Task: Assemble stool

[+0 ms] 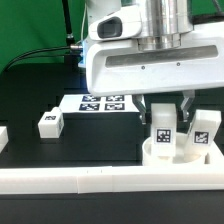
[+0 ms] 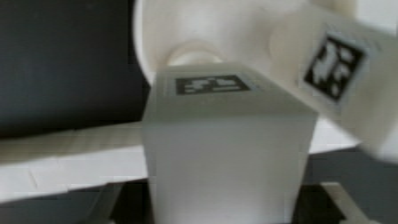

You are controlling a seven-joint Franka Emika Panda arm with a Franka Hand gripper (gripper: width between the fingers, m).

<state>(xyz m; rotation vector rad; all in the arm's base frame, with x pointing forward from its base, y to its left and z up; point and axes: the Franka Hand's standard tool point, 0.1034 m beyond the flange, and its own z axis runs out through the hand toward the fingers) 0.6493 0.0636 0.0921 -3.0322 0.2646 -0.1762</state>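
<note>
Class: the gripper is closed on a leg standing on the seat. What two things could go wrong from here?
1. The gripped leg in the gripper stands close to the second leg; a sideways move may knock it.
2. The seat lies beside the rail; twisting the leg could drag it.

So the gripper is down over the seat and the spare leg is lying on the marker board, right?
Not quite: the exterior view shows the spare leg on the black table, off the marker board, toward the exterior view's left. The gripper is down over the seat.
</note>
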